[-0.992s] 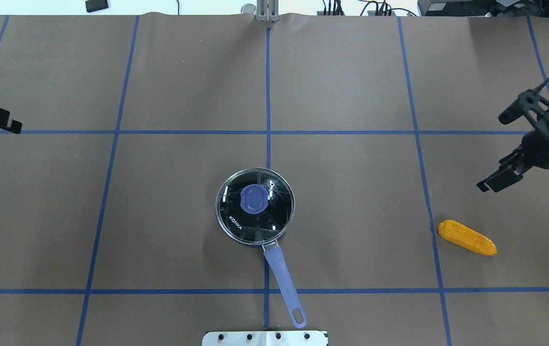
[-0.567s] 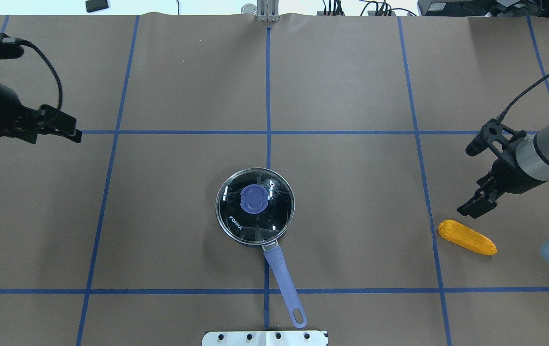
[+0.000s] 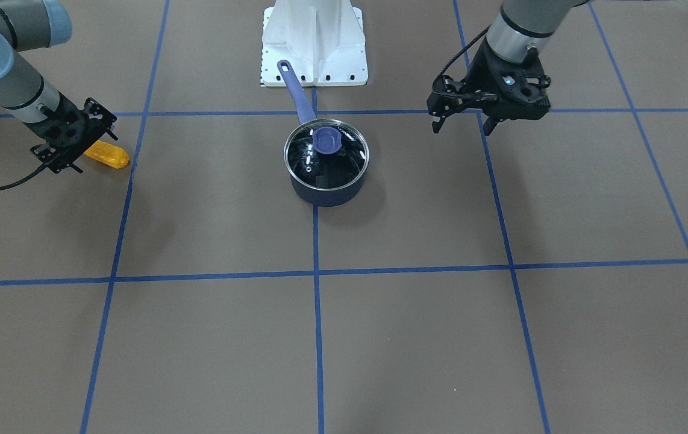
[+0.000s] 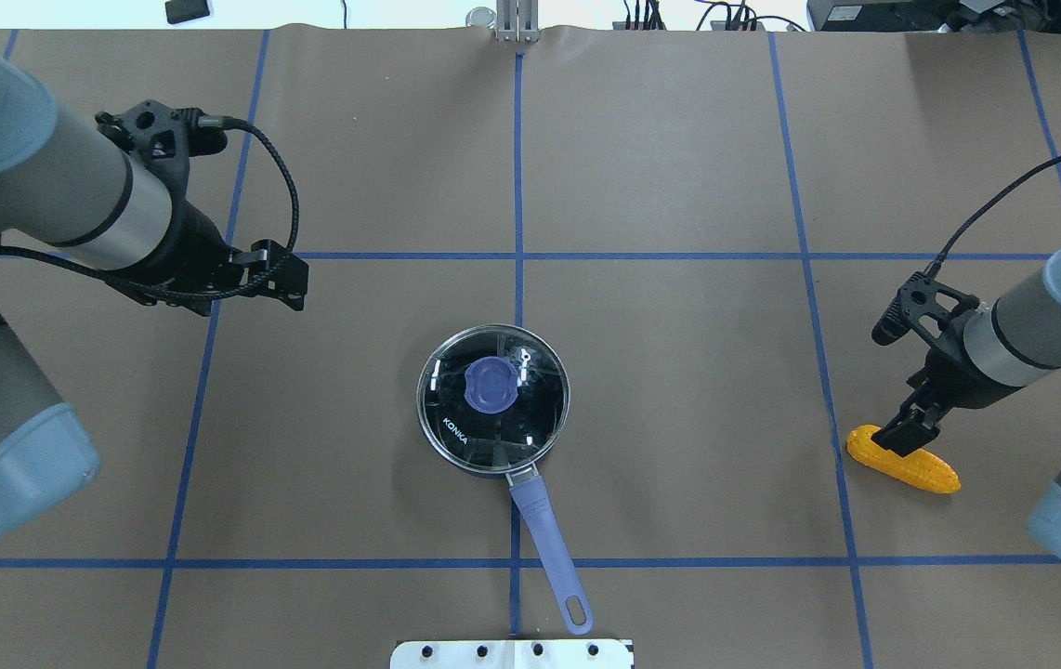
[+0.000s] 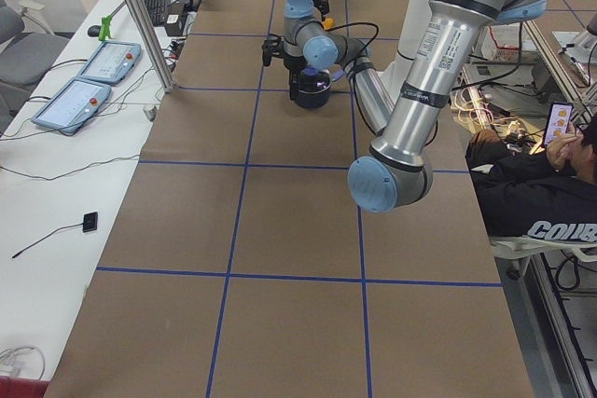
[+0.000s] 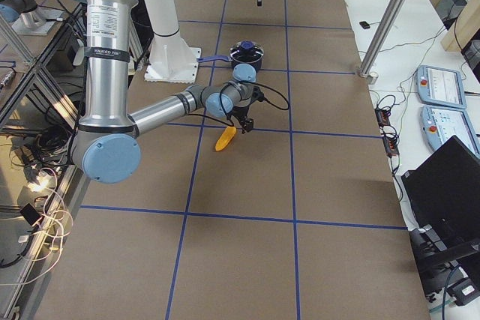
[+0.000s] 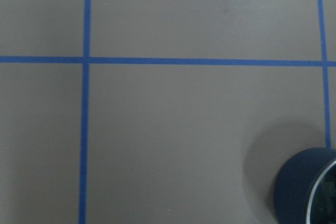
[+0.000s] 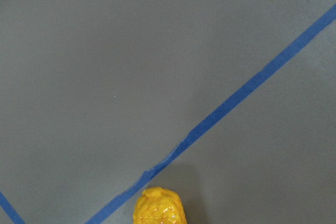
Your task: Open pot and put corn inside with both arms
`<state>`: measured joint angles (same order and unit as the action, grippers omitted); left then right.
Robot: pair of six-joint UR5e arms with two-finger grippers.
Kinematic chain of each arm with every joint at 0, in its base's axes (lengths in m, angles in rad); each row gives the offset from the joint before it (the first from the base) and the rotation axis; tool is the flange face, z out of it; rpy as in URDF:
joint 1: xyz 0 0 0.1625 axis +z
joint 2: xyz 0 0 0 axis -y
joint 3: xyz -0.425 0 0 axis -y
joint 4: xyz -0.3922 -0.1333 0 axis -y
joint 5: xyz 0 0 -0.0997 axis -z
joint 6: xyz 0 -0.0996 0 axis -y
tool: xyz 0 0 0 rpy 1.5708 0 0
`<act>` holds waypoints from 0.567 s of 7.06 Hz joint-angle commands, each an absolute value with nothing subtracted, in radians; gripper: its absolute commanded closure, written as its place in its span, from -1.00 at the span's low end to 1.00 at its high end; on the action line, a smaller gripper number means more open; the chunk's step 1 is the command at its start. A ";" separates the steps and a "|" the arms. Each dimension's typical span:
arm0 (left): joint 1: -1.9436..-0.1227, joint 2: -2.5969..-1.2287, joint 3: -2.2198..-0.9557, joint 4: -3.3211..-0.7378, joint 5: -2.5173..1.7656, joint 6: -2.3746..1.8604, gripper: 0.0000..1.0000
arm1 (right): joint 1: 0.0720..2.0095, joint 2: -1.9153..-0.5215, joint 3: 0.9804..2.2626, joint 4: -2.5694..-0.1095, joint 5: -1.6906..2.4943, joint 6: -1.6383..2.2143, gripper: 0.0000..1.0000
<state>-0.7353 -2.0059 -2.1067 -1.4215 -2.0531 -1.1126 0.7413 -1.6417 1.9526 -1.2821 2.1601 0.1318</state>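
The right claw [image 4: 902, 437] hangs with its fingers spread, low over the corn [image 4: 904, 462], above the cob's end that is nearer the pot [image 4: 438, 437]. Whether a finger touches the cob, I cannot tell. The corn lies flat on the table [image 4: 679, 139], well out from the pot on the robot's right, its long axis slanting away from the pot and toward the robot's side. To my eye, the fingers must straddle that axis across the narrow width. The left claw [image 3: 463, 128], also spread and holding nothing, hovers on the pot's other side, nearer the pot than the right claw is. The pot has its lid [image 4: 530, 413] on and its handle [image 4: 544, 530] toward the robot's base. The table is flat brown sheet crossed by blue tape lines [image 4: 518, 186], with open room around the pot.
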 commanded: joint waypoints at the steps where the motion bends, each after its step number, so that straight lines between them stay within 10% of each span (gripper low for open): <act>1: -0.634 -2.107 -2.053 -1.410 -1.973 -1.237 -0.99 | 0.716 -1.649 1.934 -1.279 2.132 0.129 -1.00; 4: -0.577 -2.193 -1.993 -1.410 -1.933 -1.305 -0.99 | 0.683 -1.644 1.908 -1.267 2.111 0.129 -1.00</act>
<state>-0.5925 -2.1573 -2.0198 -1.4098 -1.9417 -1.2808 0.6948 -1.6468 1.9193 -1.2699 2.1141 0.1276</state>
